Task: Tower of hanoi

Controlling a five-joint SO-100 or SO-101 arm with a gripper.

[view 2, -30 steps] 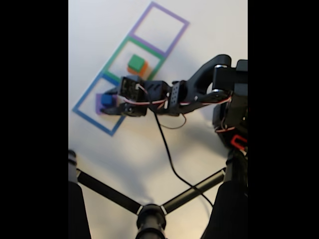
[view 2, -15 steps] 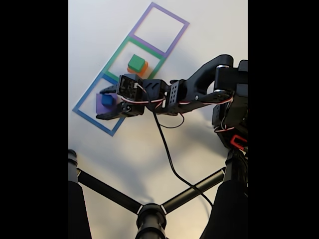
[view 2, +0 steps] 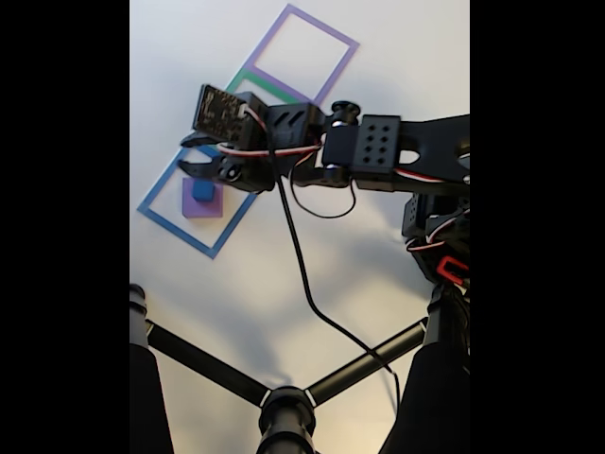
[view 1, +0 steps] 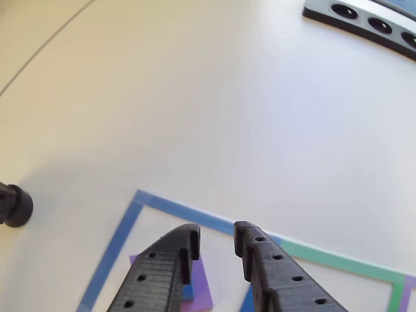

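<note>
In the fixed view a small blue cube (view 2: 202, 189) sits on the flat purple block (view 2: 201, 204) inside the blue tape square (view 2: 161, 216). My gripper (view 2: 182, 154) hovers just above and beyond them, open, with nothing between its fingers. The other view looks along both black fingers (view 1: 156, 276); the gripper (view 1: 216, 233) stands a little open over the table. The purple block (view 1: 203, 292) and a sliver of the blue cube (view 1: 188, 291) peek out beside the left finger. The arm hides the green and orange blocks.
Purple (view 2: 307, 52) and green (view 2: 248, 78) tape squares continue the row past the blue one. A black cable (view 2: 307, 284) trails from the wrist. Black tripod legs (view 2: 203, 364) cross the bottom. A black knob (view 1: 16, 205) and a holed dark plate (view 1: 364, 16) sit at the edges.
The gripper opened around the blue cube on the purple block, then rose and drew back toward the green square. The arm now covers the green and orange blocks.
</note>
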